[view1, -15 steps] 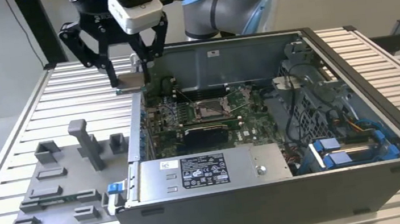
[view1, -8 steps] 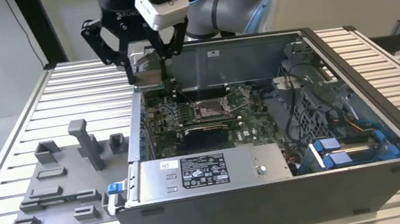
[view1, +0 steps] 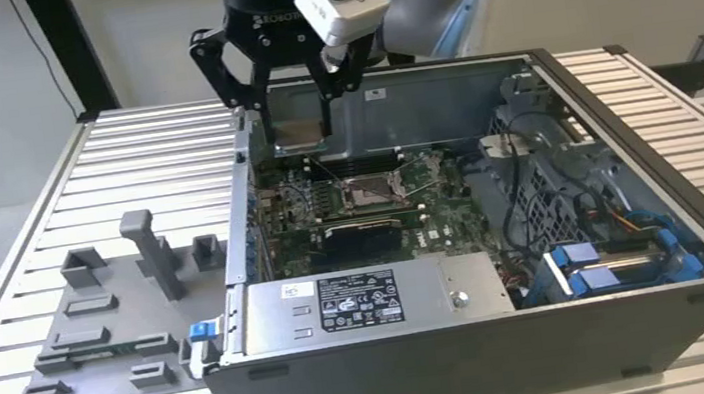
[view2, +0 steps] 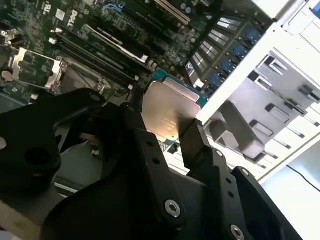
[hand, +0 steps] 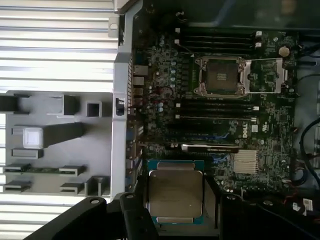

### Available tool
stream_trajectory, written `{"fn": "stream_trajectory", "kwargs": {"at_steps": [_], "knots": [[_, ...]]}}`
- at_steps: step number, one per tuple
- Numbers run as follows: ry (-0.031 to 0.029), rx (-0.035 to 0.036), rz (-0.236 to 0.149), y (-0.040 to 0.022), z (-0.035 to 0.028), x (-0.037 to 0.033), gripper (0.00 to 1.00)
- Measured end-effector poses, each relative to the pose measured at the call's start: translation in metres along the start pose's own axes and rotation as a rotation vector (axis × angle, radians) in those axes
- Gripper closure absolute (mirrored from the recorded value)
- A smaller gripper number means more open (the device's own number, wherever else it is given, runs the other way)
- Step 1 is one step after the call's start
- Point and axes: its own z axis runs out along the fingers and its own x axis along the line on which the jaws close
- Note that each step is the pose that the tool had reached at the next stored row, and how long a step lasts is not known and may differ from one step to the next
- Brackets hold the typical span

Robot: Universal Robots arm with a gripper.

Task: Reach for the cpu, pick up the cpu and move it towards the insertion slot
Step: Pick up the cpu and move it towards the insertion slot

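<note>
My gripper (view1: pixel 294 111) hangs over the back corner of the open computer case, at the exterior view's left, shut on the cpu (view1: pixel 299 133). The cpu is a thin square chip with a pale silver top, seen between the black fingers in both wrist views (view2: pixel 167 107) (hand: pixel 176 194). It is held in the air above the green motherboard (hand: pixel 165 85). The insertion slot (view1: pixel 371 191) is a silver-framed socket with a dark centre and a thin wire lever, lying nearer the board's middle (hand: pixel 222 76) (view2: pixel 30 67). The cpu is well apart from it.
The case's walls (view1: pixel 242 231) stand around the board. A grey metal box with a white label (view1: pixel 372 300) sits at the case's front, with blue cables and a drive bay (view1: pixel 602 262) at the exterior view's right. A grey fixture plate with blocks (view1: pixel 112 317) lies on the slatted table.
</note>
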Motion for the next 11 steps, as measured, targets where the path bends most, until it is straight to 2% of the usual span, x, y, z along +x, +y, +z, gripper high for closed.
{"fn": "stream_trajectory", "kwargs": {"at_steps": [7, 8, 11], "knots": [[-0.0001, 0.0001, 0.003, -0.0002, 0.0002, -0.0263, 1.0], [-0.0001, 0.0, 0.004, -0.0003, 0.0004, -0.0337, 1.0], [-0.0002, 0.0, 0.006, -0.0004, 0.0005, -0.0449, 1.0]]}}
